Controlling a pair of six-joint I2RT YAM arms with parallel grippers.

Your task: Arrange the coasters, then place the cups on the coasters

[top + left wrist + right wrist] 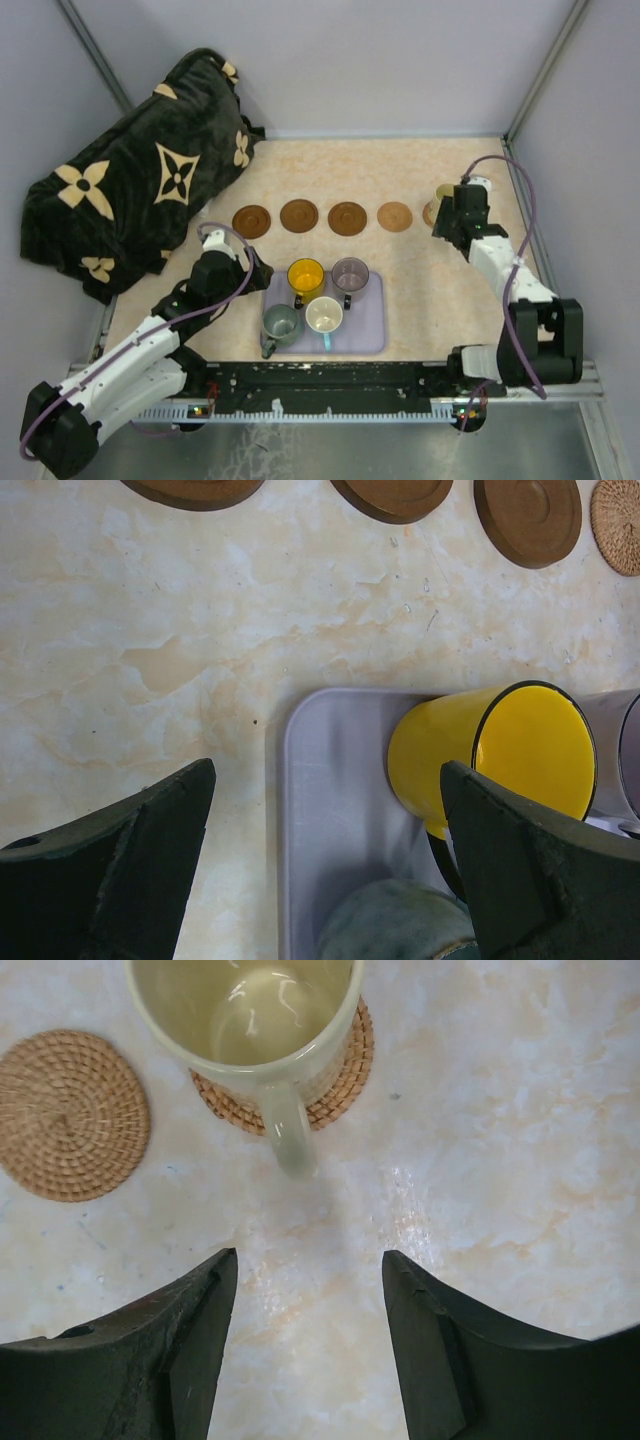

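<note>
Right wrist view showed the right gripper (308,1260) parted and empty, the beige mug (250,1010) on a woven coaster (340,1085) at twelve o'clock; the left gripper (328,770) gaped wide, empty.

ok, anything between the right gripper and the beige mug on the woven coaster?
Nothing. In the right wrist view only bare table separates the right gripper from the beige mug; its handle points toward the gripper.

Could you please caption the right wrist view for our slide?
Open right gripper facing a beige mug on a woven coaster; second coaster bare.
</note>
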